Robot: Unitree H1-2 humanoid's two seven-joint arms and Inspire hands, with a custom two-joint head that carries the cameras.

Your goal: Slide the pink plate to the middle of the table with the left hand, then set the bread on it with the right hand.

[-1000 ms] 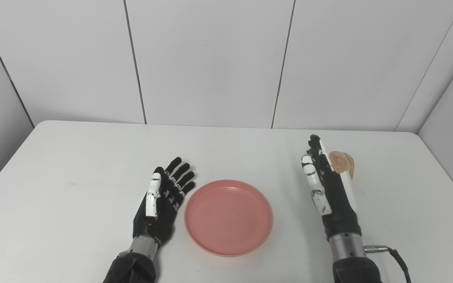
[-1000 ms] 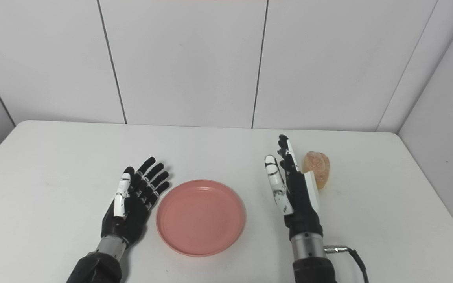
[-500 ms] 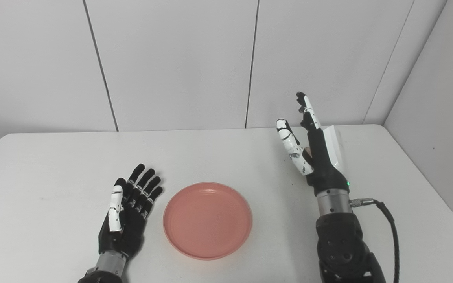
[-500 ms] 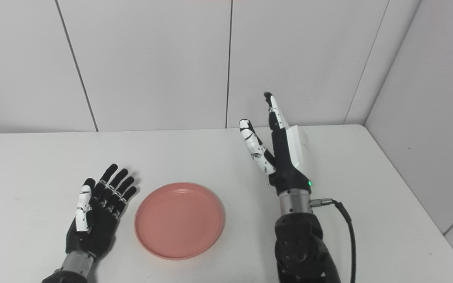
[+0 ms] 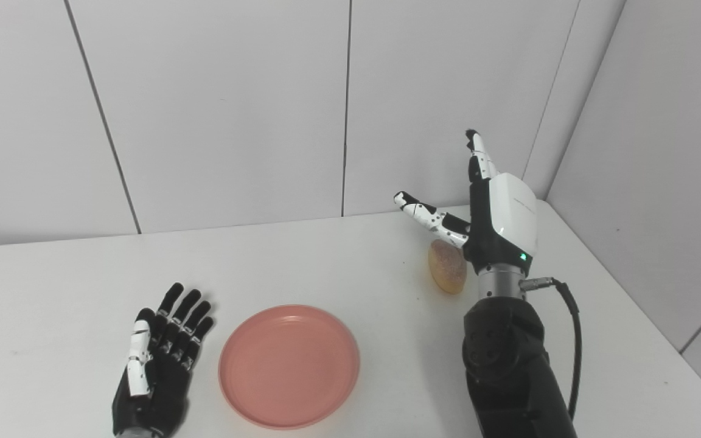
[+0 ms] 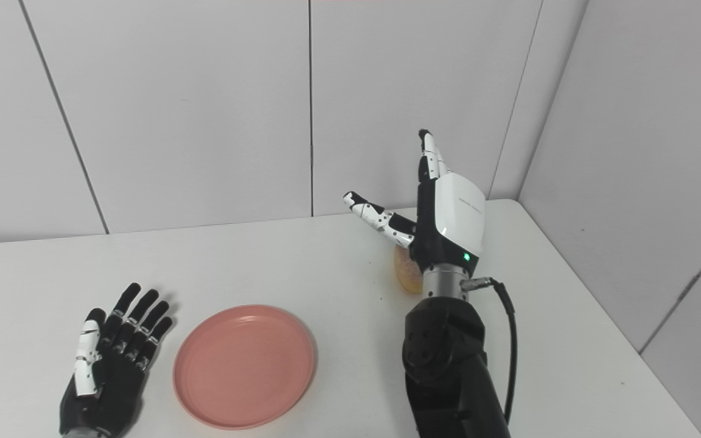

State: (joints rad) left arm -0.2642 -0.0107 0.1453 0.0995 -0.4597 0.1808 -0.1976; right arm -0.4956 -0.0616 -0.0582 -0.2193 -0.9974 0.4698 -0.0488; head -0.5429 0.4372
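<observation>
The pink plate point(image 5: 289, 366) lies flat on the white table point(image 5: 302, 261), empty. My left hand point(image 5: 159, 368) rests palm up just left of the plate, fingers spread, holding nothing, with a small gap to the rim. The bread point(image 5: 446, 266), a round tan piece, stands on the table to the right of the plate and further back. My right hand point(image 5: 489, 210) is raised above the bread, fingers pointing up and thumb stuck out to the left, open and empty. In the right eye view the bread point(image 6: 408, 275) is partly hidden behind my right wrist.
White wall panels close off the back and the right side. The table's right edge point(image 5: 618, 304) runs close to my right arm. A black cable point(image 5: 572, 340) loops from the right wrist.
The camera has turned to the right and tilted. My right hand rose from beside the bread to above it, and its thumb swung out. The left hand and the plate stayed put.
</observation>
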